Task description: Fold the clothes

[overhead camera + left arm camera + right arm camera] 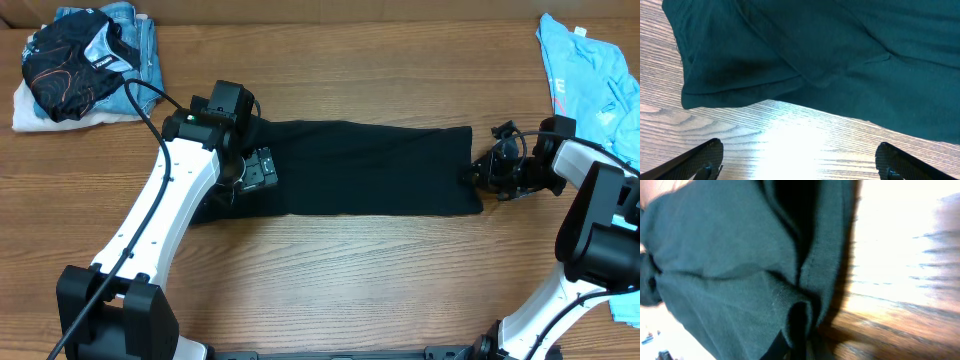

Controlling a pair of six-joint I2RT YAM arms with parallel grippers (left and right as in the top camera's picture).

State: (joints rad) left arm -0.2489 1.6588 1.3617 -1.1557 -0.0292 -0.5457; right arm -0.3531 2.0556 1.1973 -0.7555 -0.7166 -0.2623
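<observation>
The black T-shirt (370, 165) lies folded into a long strip across the middle of the table. My left gripper (255, 170) hovers over its left end, open, with nothing between the fingers; in the left wrist view only bare wood lies between its fingertips (800, 155), just before the shirt's hem (815, 45). My right gripper (480, 172) is at the strip's right edge, shut on a bunched fold of the black T-shirt (730, 265); the cloth puckers where the gripper (800, 350) pinches it. A light blue printed T-shirt (590, 80) lies at the far right.
A pile of other garments (85, 65), black, denim and white, sits at the back left corner. Bare wooden tabletop (350, 270) stretches in front of the shirt. Both arm bases stand at the near edge.
</observation>
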